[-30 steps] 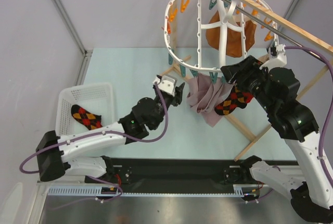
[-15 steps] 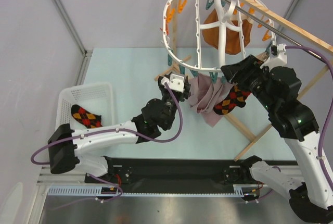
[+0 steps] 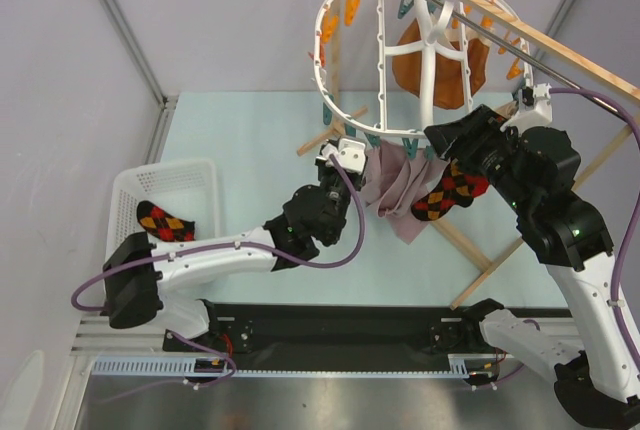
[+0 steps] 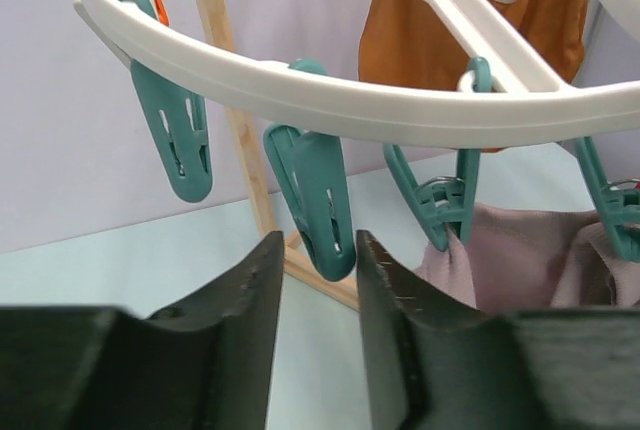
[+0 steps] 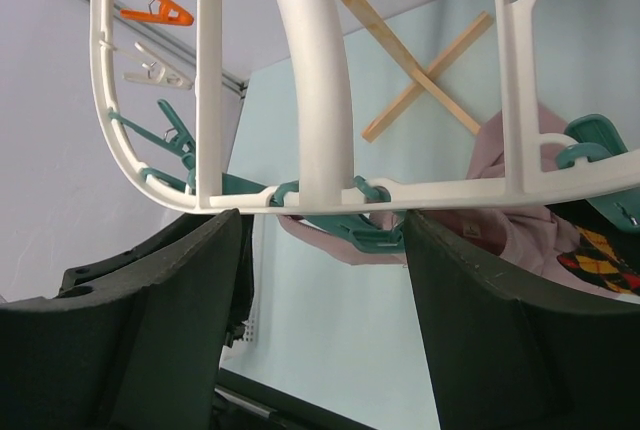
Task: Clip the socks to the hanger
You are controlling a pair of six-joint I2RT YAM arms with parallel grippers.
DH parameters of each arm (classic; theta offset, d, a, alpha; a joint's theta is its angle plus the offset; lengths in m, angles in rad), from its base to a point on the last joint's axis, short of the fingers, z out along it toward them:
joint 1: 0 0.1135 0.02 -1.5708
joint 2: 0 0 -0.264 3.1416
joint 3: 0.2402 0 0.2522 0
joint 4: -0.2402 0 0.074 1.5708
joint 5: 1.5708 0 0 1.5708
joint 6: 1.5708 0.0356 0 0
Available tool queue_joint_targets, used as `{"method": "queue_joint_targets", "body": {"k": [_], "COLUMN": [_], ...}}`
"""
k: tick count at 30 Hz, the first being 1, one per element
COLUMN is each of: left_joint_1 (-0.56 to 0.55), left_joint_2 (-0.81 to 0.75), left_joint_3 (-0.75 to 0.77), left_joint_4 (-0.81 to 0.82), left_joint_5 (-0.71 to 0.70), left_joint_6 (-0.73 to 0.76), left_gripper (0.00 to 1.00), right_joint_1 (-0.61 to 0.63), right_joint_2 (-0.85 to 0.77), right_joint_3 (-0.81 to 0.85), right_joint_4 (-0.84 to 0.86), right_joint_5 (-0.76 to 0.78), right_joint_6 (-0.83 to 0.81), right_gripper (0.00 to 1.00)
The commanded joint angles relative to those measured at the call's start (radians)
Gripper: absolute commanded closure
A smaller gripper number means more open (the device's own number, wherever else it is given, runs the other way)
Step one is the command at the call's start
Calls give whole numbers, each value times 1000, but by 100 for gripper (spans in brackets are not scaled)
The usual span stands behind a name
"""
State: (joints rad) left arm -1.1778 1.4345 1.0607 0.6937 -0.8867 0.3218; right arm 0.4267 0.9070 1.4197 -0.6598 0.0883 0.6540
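While my left gripper stands half-open astride a teal clip at centre frame, pinching nothing, a skewed squeeze could slip and swing the hanger. My right gripper gapes empty; one sock dangles beside it (clipped? I cannot tell), the other sock lies lower left.

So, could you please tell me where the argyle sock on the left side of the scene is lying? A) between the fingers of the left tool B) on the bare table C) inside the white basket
C: the sock lies inside the white basket, while the left tool is up at the hanger, far from it.
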Motion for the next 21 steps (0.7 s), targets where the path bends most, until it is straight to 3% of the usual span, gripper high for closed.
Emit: {"method": "queue_joint_targets", "body": {"k": [1, 5, 12, 21], "left_joint_1": [26, 50, 90, 127], "left_joint_2": [-16, -52, -173, -261], "left_joint_3": [36, 7, -41, -62], "left_joint_4": [15, -19, -114, -243], "left_joint_5": [20, 110, 411, 597], "left_joint_6": [-9, -61, -141, -196], "left_gripper": [63, 69, 84, 100], "right_joint_1": [-9, -11, -13, -13], "right_joint_2": [-6, -7, -10, -20], "right_joint_3": [13, 16, 15, 12], "right_joint_4": [48, 46, 43, 35], "right_joint_5": [-9, -12, -22, -30], "right_joint_6": [1, -1, -2, -4], "right_gripper": [29, 28, 28, 27]}}
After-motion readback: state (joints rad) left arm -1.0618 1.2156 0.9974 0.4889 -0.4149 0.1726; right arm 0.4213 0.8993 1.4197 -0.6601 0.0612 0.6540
